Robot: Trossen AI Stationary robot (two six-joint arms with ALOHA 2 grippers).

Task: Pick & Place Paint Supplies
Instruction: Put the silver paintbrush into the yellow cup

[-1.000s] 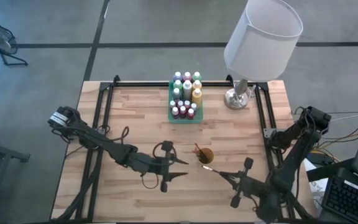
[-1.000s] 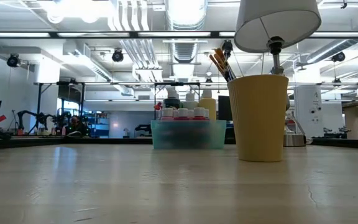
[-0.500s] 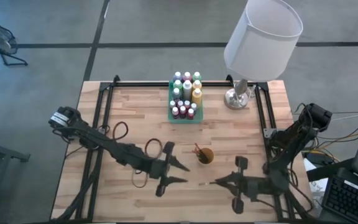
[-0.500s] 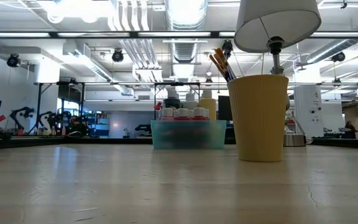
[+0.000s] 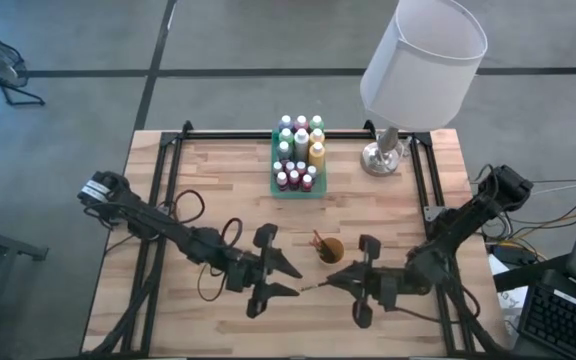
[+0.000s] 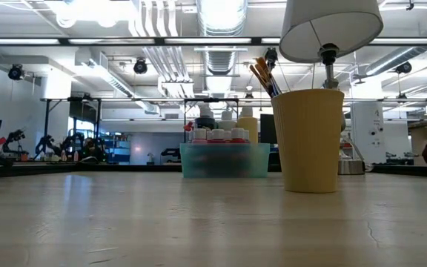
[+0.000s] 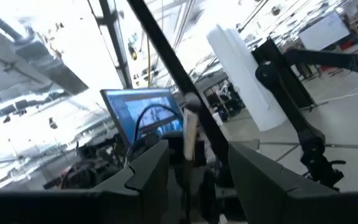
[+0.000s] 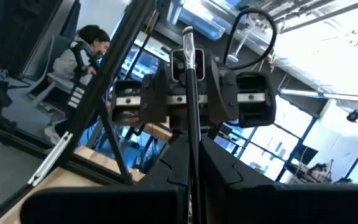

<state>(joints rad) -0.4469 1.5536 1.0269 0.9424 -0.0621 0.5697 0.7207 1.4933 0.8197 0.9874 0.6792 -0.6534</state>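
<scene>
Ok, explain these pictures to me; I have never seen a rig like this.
Two robot arms work at a wooden table. One picture looks down from above, one looks level across the tabletop, and one comes from each wrist. On the table stand a green tray of paint bottles, a yellow cup of brushes, and a lamp. The right gripper is shut on a brush. The left gripper, open, has its fingers either side of that brush's far end.

The high view looked down at a slant on the table. The low view sat at tabletop level, near the cup; both shared the tray. Each wrist view faced the opposite arm.
</scene>
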